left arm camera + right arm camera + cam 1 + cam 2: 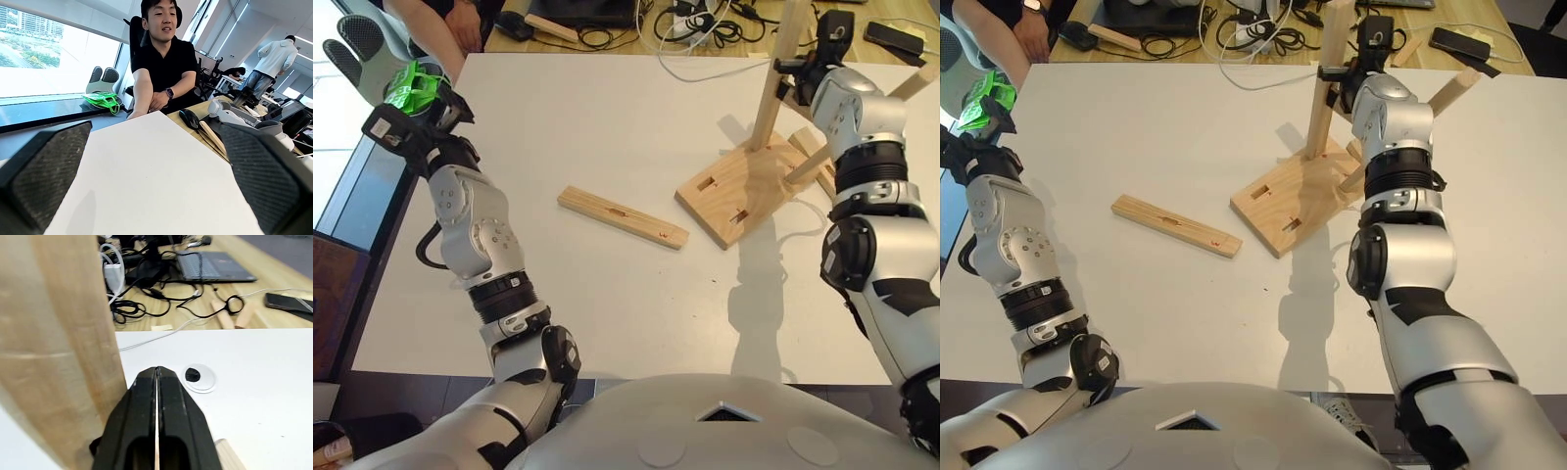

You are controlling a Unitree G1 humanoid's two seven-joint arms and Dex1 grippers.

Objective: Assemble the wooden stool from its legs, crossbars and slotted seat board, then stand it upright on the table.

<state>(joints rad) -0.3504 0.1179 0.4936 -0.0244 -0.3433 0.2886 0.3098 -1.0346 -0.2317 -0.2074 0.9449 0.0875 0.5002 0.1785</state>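
Bare table (pixel 607 127) left of crossbar (pixel 623 217) — upright leg (pixel 775 78), seat board (pixel 734 191) crowd right.

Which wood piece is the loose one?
Start at the big white table. Near its middle, left of the seat board with legs sticking up, lies a flat wooden bar. It lies alone, touching nothing, with a slot cut in its top.
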